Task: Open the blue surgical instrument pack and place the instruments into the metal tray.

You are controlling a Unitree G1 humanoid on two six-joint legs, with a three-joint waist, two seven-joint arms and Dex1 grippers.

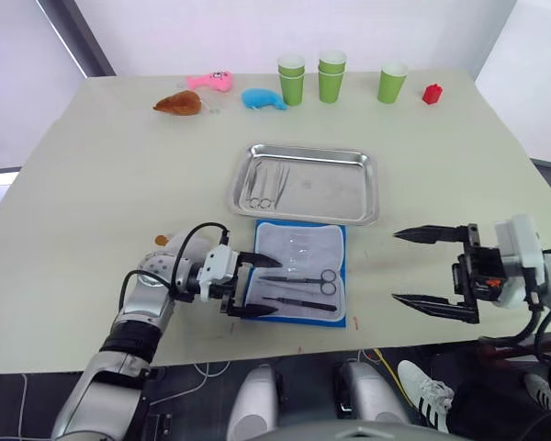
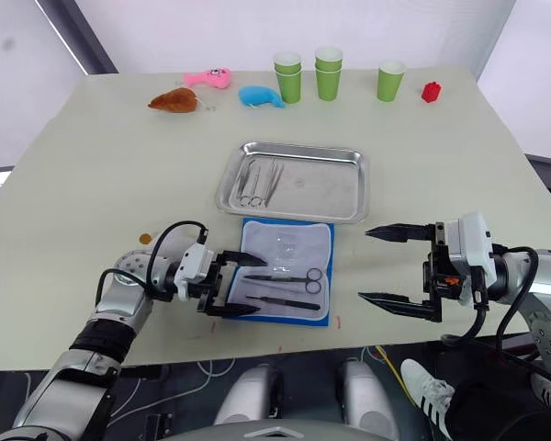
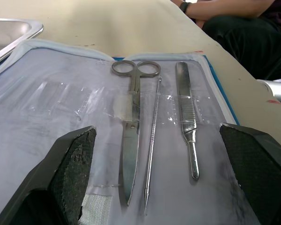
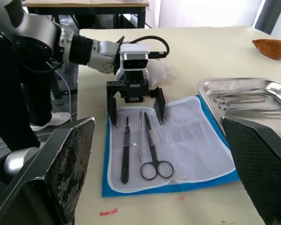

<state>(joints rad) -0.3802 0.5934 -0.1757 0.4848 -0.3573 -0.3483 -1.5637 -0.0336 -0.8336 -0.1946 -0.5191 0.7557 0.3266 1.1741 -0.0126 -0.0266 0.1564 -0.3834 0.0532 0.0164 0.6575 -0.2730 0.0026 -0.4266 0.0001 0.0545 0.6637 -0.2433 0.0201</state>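
Observation:
The blue surgical instrument pack (image 1: 300, 272) lies unfolded on the table just in front of the metal tray (image 1: 305, 184), pale lining up. On the lining rest scissors (image 3: 131, 140), a thin probe (image 3: 152, 140) and a scalpel handle (image 3: 187, 126). Further instruments (image 1: 264, 186) lie in the tray's left part. My left gripper (image 1: 255, 287) is open at the pack's left edge, its fingers straddling the tips of the three tools without touching them. My right gripper (image 1: 422, 268) is open and empty, hovering to the right of the pack.
At the table's far edge stand green cups (image 1: 331, 76), with a red block (image 1: 432, 94), a blue whale toy (image 1: 263, 99), a pink toy (image 1: 211, 81) and a brown toy (image 1: 178, 104). A person's arm (image 3: 215, 9) rests by the table's near right side.

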